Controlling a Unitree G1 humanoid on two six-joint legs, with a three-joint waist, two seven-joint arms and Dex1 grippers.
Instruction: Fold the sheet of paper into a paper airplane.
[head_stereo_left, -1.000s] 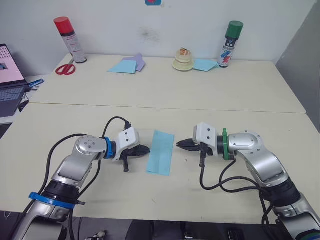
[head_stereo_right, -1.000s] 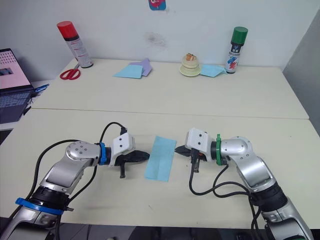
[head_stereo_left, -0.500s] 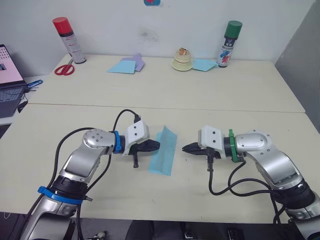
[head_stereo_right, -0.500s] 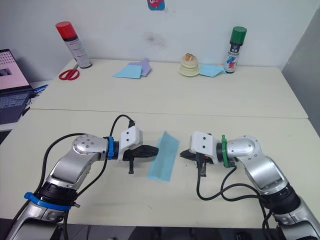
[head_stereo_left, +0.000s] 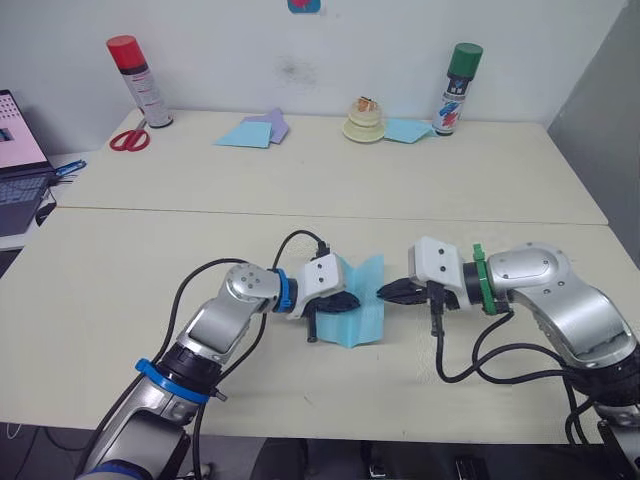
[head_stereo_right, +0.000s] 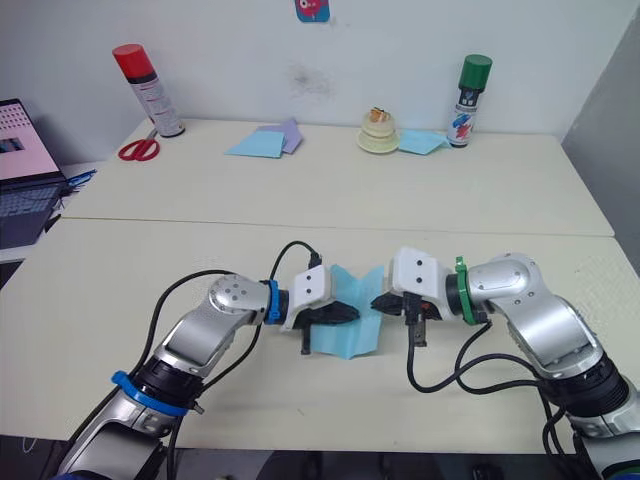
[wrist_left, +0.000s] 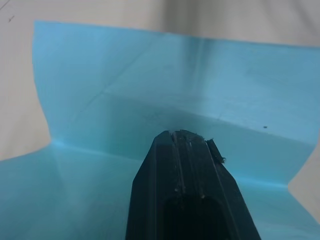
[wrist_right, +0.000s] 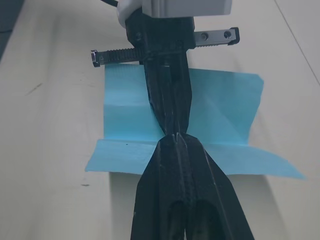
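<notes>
Both closed grippers, left and right, are close together at the paper, their tips a little apart, gripping nothing.

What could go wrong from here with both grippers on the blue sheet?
1. The left gripper and right gripper, both shut, are close together at the sheet of paper, their tips a little apart; pushing may crumple it or crease it off the existing fold lines.
2. The sheet lies half-open on the table, apparently unpinned, so it may slide.
</notes>
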